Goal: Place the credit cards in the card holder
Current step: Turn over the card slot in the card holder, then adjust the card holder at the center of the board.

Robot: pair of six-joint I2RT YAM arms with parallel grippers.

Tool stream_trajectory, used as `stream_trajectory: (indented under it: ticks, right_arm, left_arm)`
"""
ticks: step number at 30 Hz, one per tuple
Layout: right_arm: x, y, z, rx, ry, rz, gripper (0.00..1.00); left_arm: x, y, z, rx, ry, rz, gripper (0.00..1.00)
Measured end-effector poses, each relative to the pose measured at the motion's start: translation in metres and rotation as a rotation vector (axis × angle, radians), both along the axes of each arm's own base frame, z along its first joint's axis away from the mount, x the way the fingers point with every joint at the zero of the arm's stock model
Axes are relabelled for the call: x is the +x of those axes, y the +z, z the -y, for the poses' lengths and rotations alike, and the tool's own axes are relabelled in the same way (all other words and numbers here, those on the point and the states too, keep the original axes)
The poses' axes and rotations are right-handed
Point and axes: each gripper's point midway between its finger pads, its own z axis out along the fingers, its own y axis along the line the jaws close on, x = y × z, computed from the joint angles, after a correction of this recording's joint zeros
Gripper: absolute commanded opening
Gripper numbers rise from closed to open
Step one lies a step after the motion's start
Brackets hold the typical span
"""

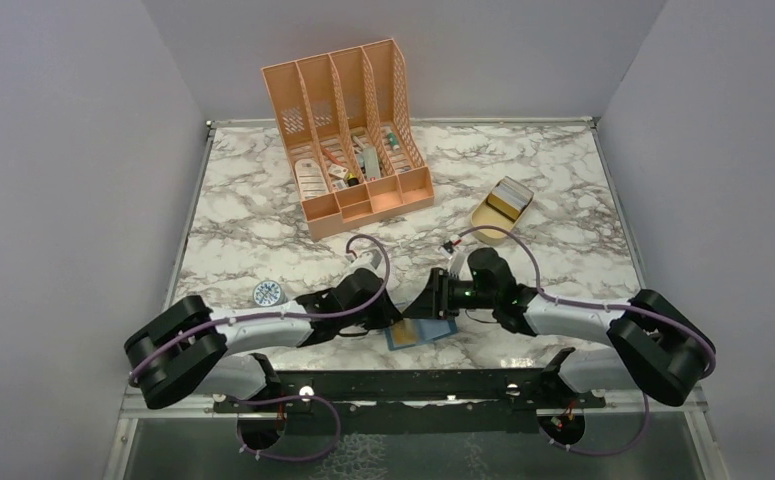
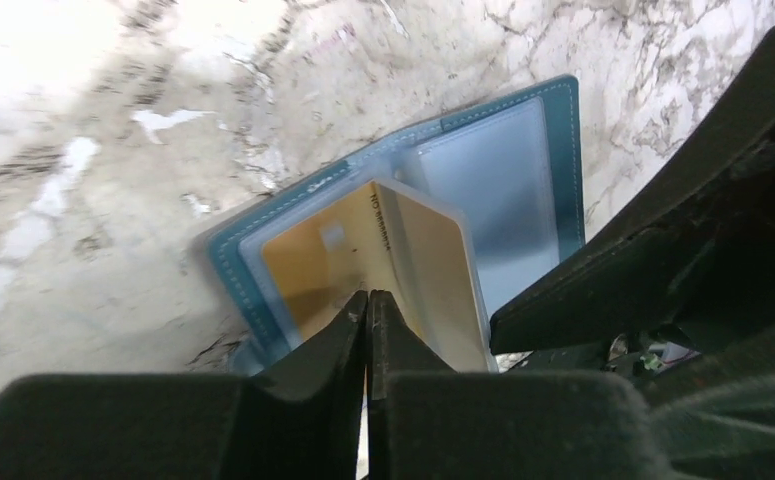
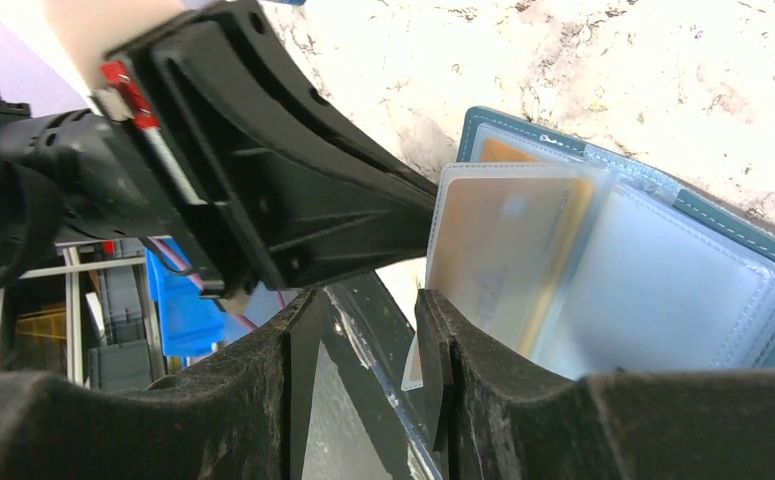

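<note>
One card holder (image 2: 493, 190) lies open; left jaws pressed together, right jaws spread.

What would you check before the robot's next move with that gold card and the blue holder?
1. Holder lies open on the table: ok.
2. Left gripper shut at the card edge: ok.
3. Card fully in its sleeve: cannot tell.
4. Right gripper open, by the sleeve's corner: ok.
5. Grippers clear of each other: cannot tell.
</note>
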Motion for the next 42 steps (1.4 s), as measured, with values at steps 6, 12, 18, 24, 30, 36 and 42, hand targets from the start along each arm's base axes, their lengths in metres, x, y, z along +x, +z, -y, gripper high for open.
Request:
stream_trajectory:
  ticks: [6, 12, 18, 24, 30, 36, 42]
  right_arm:
    - [0.002, 0.001, -0.004, 0.000, 0.012, -0.009, 0.41]
    - [0.011, 0.009, -0.013, -0.007, 0.023, 0.010, 0.42]
    - [0.023, 0.019, -0.020, -0.037, 0.041, 0.053, 0.43]
    - [0.055, 0.026, -0.018, -0.176, -0.005, 0.164, 0.43]
    - [0.109, 0.052, -0.002, -0.385, -0.112, 0.382, 0.43]
    - [0.144, 0.065, 0.018, -0.578, -0.154, 0.514, 0.43]
    - [0.142, 0.054, 0.030, -0.654, -0.131, 0.516, 0.43]
  left_arm:
    - [0.014, 0.023, -0.028, 0.031, 0.094, 0.076, 0.33]
    - [0.026, 0.045, -0.056, 0.081, 0.174, 0.178, 0.48]
    - [0.032, 0.060, -0.071, 0.125, 0.192, 0.250, 0.62]
    - [0.033, 0.072, -0.074, 0.174, 0.145, 0.298, 0.74]
    - [0.035, 0.090, -0.073, 0.176, 0.098, 0.357, 0.69]
    - [0.026, 0.078, -0.065, 0.186, 0.022, 0.315, 0.61]
    - [0.007, 0.045, -0.051, 0.194, -0.072, 0.186, 0.58]
